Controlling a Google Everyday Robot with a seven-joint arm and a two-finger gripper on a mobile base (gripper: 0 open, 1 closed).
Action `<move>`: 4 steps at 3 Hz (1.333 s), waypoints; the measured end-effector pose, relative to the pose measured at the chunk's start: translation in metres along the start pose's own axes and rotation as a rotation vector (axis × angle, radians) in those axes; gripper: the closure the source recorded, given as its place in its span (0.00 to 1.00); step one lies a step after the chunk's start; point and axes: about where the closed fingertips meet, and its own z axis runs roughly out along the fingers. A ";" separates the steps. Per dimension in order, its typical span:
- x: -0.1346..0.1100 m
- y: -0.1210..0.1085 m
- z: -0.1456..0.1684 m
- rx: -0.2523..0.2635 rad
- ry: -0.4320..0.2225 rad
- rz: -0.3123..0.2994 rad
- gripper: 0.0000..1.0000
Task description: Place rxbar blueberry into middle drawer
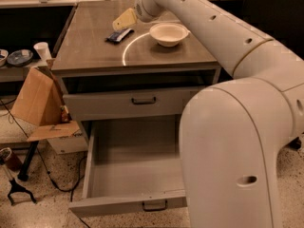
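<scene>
The rxbar blueberry (pixel 119 35), a small flat dark blue bar, lies on the cabinet's countertop (pixel 90 51), left of a white bowl (pixel 168 33). My gripper (pixel 124 20) hovers just above and behind the bar, its pale yellow fingers pointing down-left toward it, not holding anything I can see. The middle drawer (pixel 128 175) is pulled far out below, its grey tray bare, with its small dark handle at the front. The upper drawer is partly open above it.
My arm's large white body (pixel 232 151) fills the right foreground and covers the drawer's right side. A cardboard box (pixel 40 103) stands on the floor left of the cabinet. A paper cup (pixel 42 51) and dishes (pixel 14 57) sit on a low shelf far left.
</scene>
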 end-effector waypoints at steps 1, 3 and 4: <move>0.001 0.001 0.002 -0.007 -0.009 0.010 0.00; -0.026 0.045 0.057 -0.062 -0.062 -0.005 0.00; -0.032 0.064 0.088 -0.097 -0.065 -0.012 0.00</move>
